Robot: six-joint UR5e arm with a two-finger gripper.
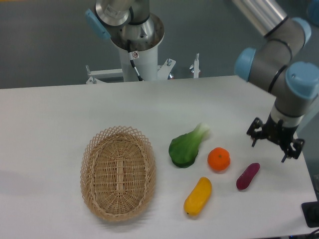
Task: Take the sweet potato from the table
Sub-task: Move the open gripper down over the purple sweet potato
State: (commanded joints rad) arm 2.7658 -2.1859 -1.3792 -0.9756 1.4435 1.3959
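Purple and slim, the sweet potato (247, 176) lay on the table (50, 114) at near right; the gripper (274, 146), apparently open and empty, hovered just beyond, needing to descend and straddle it.

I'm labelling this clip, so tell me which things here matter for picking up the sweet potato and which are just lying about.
In the job: sweet potato, gripper, table.
Lying about: orange, yellow vegetable, bok choy, basket.
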